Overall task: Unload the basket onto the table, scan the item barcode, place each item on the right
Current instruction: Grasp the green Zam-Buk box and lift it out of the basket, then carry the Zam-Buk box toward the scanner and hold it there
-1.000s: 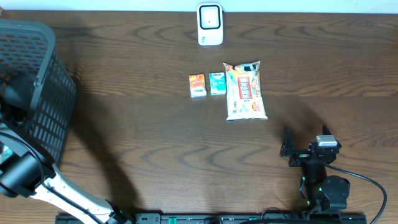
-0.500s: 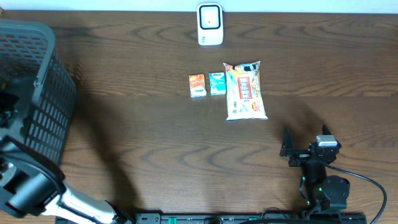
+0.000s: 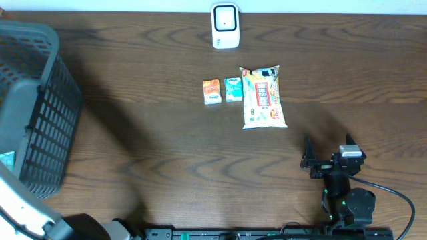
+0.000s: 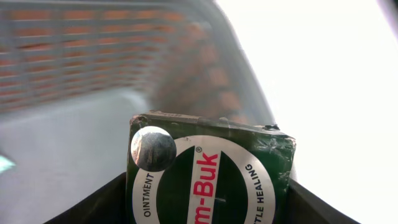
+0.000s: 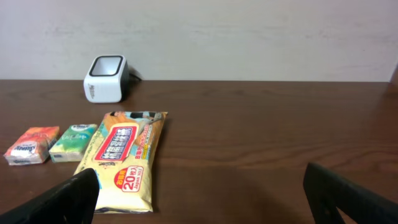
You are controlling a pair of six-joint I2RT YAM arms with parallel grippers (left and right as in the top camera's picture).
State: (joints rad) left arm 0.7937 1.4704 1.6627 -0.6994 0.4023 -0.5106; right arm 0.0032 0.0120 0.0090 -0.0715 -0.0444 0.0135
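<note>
A dark green ointment box (image 4: 208, 168) with a white ring and red lettering fills the left wrist view. My left gripper (image 4: 208, 202) is shut on it, one finger against each side. Behind it lie the basket's grey floor and mesh wall (image 4: 93, 50). The white barcode scanner (image 3: 225, 25) stands at the table's far middle edge and also shows in the right wrist view as the scanner (image 5: 107, 77). My right gripper (image 3: 327, 163) rests open near the front right, nothing between its fingers (image 5: 74, 196).
The grey mesh basket (image 3: 47, 107) stands at the left edge, a teal item (image 3: 7, 159) inside. On the table's middle lie an orange pack (image 3: 211, 91), a teal pack (image 3: 233, 89) and a yellow snack pack (image 3: 263, 97). My left arm's white link (image 3: 20, 213) crosses the lower left corner.
My left arm has risen from the basket, uncovering the basket's inside. The right arm and the table items have not moved.
</note>
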